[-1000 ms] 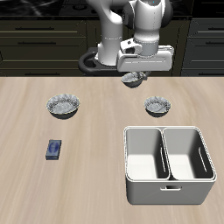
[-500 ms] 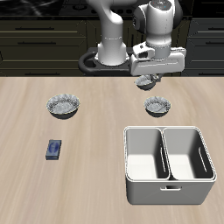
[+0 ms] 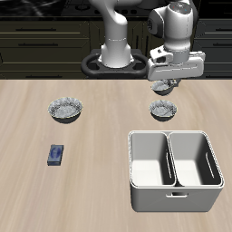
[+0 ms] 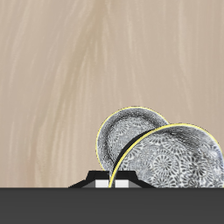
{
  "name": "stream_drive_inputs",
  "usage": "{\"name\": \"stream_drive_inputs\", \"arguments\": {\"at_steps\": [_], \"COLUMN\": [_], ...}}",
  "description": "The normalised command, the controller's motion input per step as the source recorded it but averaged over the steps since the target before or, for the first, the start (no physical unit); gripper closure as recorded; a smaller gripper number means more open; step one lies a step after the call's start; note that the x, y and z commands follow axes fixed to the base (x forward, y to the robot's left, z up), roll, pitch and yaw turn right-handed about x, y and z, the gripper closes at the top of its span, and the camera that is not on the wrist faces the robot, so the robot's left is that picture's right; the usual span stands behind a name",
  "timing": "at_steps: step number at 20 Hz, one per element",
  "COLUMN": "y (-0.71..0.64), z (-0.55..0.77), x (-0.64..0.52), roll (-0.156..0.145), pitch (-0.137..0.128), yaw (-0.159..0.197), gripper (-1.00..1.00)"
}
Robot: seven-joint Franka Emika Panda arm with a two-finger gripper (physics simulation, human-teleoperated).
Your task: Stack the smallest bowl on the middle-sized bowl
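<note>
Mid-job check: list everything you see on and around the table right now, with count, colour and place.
smallest bowl: one, grey-and-white patterned, held in the air by the gripper, above and just behind the middle-sized bowl.
middle-sized bowl: one, grey-and-white patterned, on the table behind the caddy.
largest bowl: one, grey-and-white patterned, on the table, apart from the others.
small box: one, blue, nearer the front edge than the largest bowl.
caddy: one, white, two compartments, near the front edge.
table: one, light wood.
gripper: one, white arm, shut on the smallest bowl.

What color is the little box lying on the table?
Blue. The little box shows best in the exterior view.
</note>
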Motion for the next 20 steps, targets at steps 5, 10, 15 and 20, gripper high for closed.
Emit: {"name": "stream_drive_inputs", "arguments": {"at_steps": [5,10,15,20], "y": [0.34,0.11,0.10,-0.01], "z": [-0.01,0.01,-0.17,-0.17], "x": [-0.05,0.03,0.11,0.08], "roll": [0.032,-0.015,-0.012,-0.017], "pitch": [0.011,-0.021,0.028,0.012], "yaw": [-0.010,0.015,0.000,0.003], "gripper": [1.00,1.00,1.00,1.00]}}
